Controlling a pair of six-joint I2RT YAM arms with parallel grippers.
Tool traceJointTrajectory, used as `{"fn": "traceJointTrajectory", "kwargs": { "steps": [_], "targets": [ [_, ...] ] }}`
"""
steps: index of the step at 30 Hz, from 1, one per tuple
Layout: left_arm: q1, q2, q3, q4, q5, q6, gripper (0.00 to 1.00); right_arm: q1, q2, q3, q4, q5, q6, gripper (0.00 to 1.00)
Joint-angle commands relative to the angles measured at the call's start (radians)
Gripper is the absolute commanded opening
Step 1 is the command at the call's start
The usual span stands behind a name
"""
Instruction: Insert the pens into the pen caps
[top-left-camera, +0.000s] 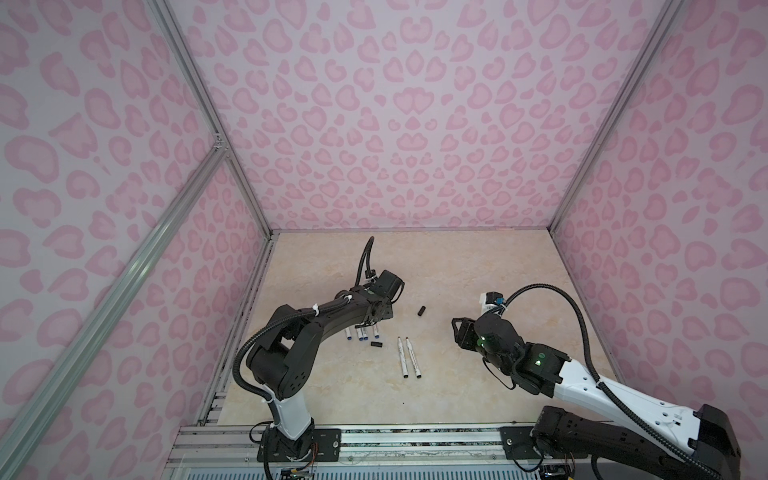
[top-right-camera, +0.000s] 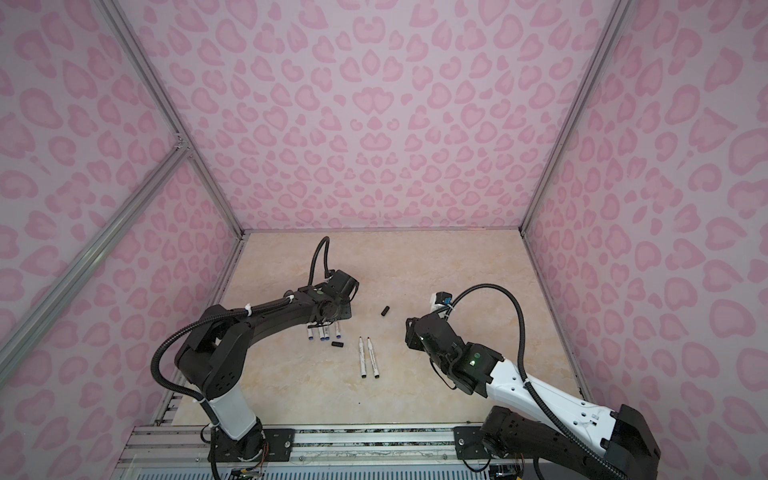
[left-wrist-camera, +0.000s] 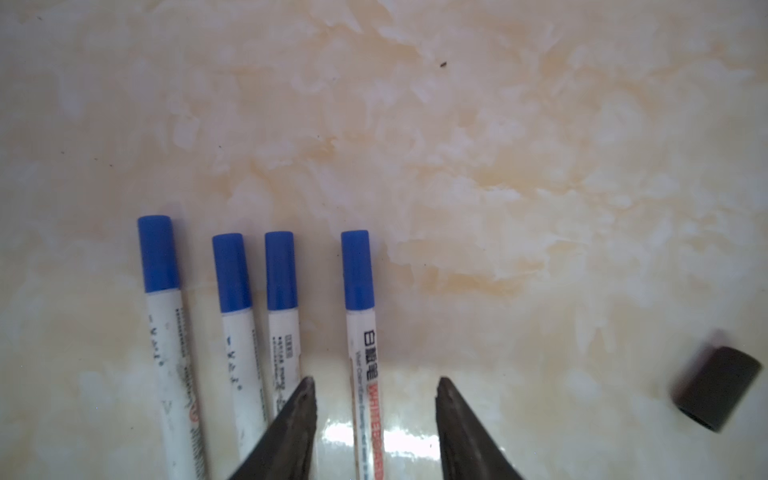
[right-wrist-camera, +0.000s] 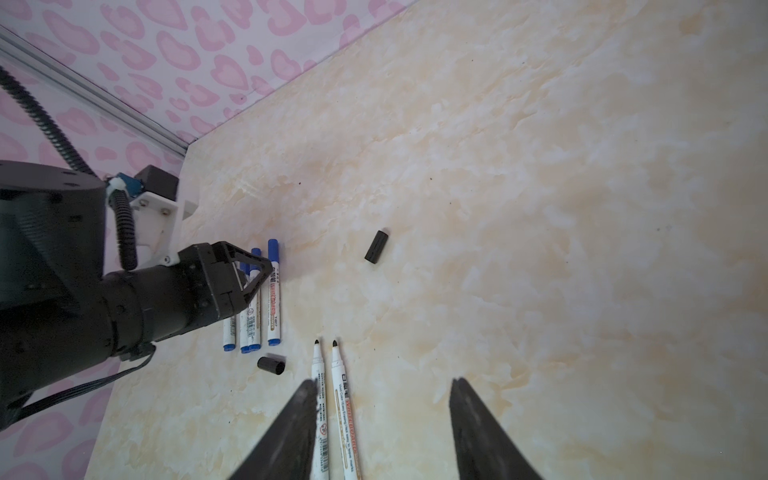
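Several white pens with blue pen caps (left-wrist-camera: 280, 270) fitted lie side by side on the table, partly under my left arm in both top views (top-left-camera: 362, 333). My left gripper (left-wrist-camera: 376, 380) stands open low over them, one capped pen (left-wrist-camera: 357, 270) lying loose between its jaws. Two uncapped black-tipped pens (top-left-camera: 402, 357) (top-right-camera: 372, 357) lie parallel mid-table. One loose black cap (top-left-camera: 376, 345) lies beside the blue group, another (top-left-camera: 422, 311) farther back. My right gripper (right-wrist-camera: 383, 380) hovers open to the right of the two black-tipped pens (right-wrist-camera: 338, 374), holding nothing.
The marble-patterned table (top-left-camera: 478, 386) is closed in by pink patterned walls with aluminium frame posts (top-left-camera: 266, 232). A metal rail (top-left-camera: 415, 436) with both arm bases runs along the front edge.
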Motion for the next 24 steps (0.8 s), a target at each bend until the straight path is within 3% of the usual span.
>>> {"fn": "traceJointTrajectory", "kwargs": {
  "steps": [1,9,17,24],
  "targets": [
    [-0.047,-0.098,-0.015,-0.074,-0.071,-0.046,0.49,-0.015,-0.001,0.002,0.023,0.005,-0.011,0.53],
    [-0.228,-0.3,-0.096,-0.129,-0.109,-0.189,0.51,-0.083,0.051,0.017,0.071,-0.041,-0.03,0.51],
    [-0.383,-0.466,-0.285,-0.113,-0.119,-0.362,0.48,-0.086,0.197,0.113,0.102,-0.072,-0.082,0.47],
    [-0.556,-0.447,-0.4,-0.056,-0.136,-0.52,0.48,-0.088,0.322,0.219,0.087,-0.127,-0.121,0.43]
  ]
}}
